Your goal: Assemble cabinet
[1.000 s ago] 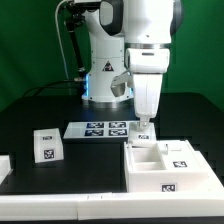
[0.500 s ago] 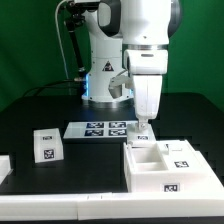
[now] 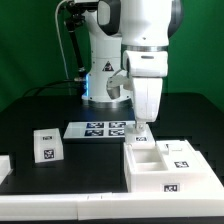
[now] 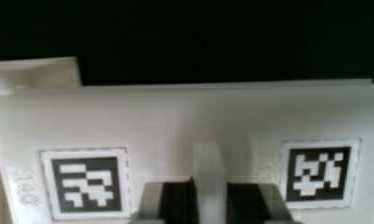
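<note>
Here, your gripper (image 3: 141, 127) hangs over the far left corner of the cabinet (image 3: 172, 172), which sits at the near side on the exterior view's right, beside the marker board (image 3: 104, 129); its fingers (image 4: 166, 203) stand close together, and they clench something thin

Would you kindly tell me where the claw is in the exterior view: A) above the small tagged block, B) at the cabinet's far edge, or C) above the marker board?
B: the claw hangs right at the far edge of the cabinet.
</note>
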Robot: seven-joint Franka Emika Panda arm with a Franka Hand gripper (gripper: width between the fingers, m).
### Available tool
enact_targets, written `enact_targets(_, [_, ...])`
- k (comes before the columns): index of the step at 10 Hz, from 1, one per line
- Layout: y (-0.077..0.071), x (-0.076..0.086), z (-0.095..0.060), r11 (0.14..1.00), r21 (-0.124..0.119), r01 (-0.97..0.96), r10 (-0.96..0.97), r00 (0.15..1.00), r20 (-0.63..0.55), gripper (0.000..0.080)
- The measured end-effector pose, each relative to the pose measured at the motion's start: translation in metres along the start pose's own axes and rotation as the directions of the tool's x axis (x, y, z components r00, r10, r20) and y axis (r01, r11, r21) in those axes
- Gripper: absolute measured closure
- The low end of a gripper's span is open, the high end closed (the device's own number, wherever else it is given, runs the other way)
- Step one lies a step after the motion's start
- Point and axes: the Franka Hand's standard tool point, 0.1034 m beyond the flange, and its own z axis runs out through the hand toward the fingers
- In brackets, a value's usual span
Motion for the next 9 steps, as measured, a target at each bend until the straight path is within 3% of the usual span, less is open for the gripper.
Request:
enact_targets(5, [0.028, -0.001, 0.000, 1.000, -0.010, 0.024, -0.024, 1.000, -0.002, 0.0731])
enact_targets(9, [0.060, 0.000, -0.001, 0.994, -0.048, 0.094, -0.095, 0.995, -0.012, 0.0731])
